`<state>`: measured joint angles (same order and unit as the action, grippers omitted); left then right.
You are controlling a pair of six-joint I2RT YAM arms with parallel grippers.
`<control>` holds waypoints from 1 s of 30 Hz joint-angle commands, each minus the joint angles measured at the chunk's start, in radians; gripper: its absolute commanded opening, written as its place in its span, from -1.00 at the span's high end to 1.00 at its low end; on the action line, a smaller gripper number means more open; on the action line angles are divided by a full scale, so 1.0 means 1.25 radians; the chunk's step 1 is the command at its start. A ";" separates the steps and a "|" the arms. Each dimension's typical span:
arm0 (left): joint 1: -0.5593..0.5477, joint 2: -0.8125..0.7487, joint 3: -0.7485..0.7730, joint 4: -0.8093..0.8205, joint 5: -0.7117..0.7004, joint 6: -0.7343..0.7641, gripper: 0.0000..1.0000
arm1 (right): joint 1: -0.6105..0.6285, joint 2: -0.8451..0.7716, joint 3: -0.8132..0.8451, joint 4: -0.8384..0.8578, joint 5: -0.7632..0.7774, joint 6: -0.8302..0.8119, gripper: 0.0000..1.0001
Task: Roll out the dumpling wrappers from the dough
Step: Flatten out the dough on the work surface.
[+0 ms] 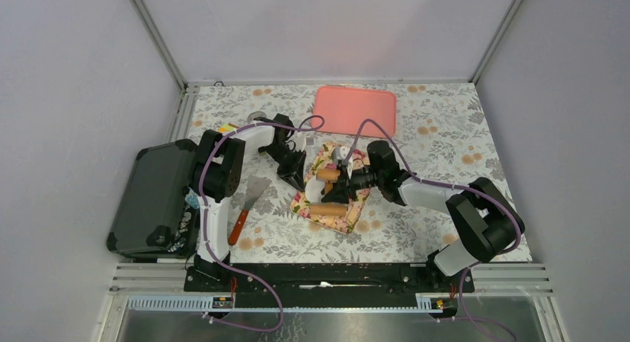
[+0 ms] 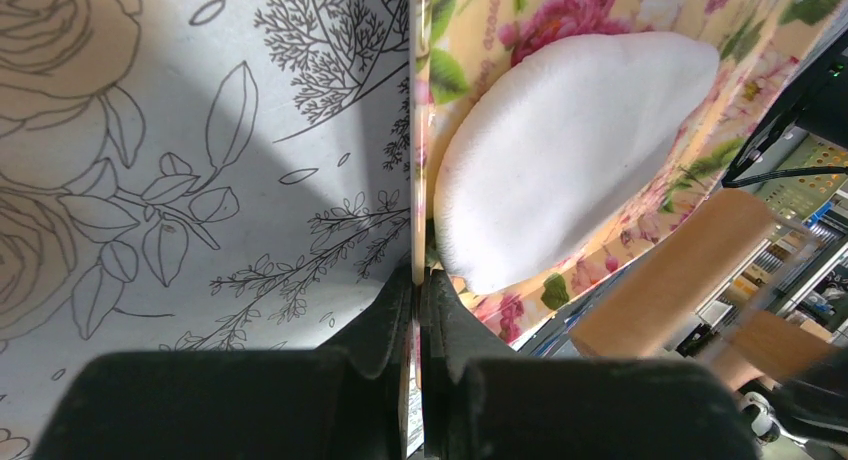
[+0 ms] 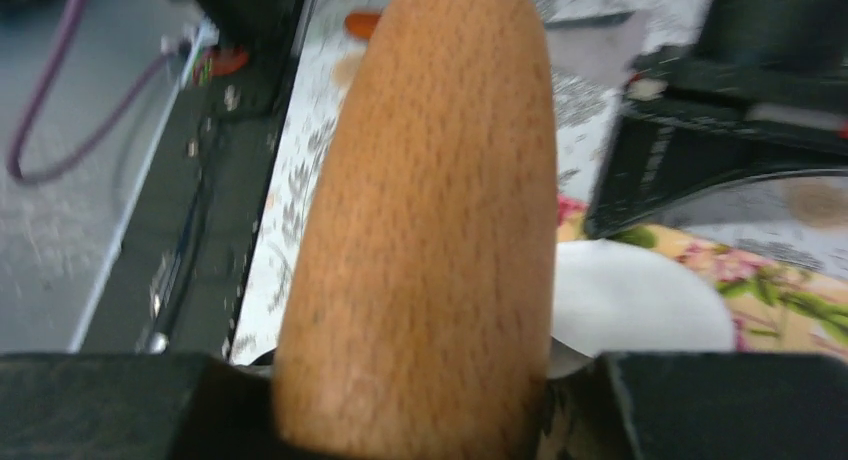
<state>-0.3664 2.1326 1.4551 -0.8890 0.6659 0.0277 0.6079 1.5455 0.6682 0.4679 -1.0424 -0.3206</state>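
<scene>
Left gripper (image 2: 417, 280) is being pinched onto the mat (image 2: 470, 40) edge, likely to stop it sliding. The pin (image 3: 430, 180) is being clamped by the right gripper (image 3: 415, 390) beside the dough (image 2: 570, 150), a thick oval on the mat, ready for rolling.

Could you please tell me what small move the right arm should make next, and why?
Probably roll the pin over the dough, pressing down. The right gripper is clamped on the pin, the left gripper pinches the mat's edge to steady it, and the dough beside the pin looks domed, not yet thin.
</scene>
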 commanded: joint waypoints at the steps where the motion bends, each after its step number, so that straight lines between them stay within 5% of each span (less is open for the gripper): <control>1: 0.008 0.031 -0.016 0.071 -0.157 0.035 1.00 | -0.064 -0.020 0.054 0.310 0.019 0.398 1.00; 6: 0.008 0.030 -0.016 0.072 -0.158 0.036 1.00 | -0.070 0.033 0.105 0.294 0.142 0.385 1.00; 14: 0.008 0.031 -0.016 0.072 -0.158 0.033 1.00 | -0.021 0.104 0.066 0.190 0.236 0.111 1.00; 30: 0.008 0.003 -0.004 0.085 -0.167 0.020 1.00 | 0.041 0.109 0.039 -0.147 0.184 -0.179 1.00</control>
<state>-0.3706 2.1265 1.4551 -0.8879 0.6525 0.0189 0.6430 1.6661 0.7498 0.5461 -0.8082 -0.4465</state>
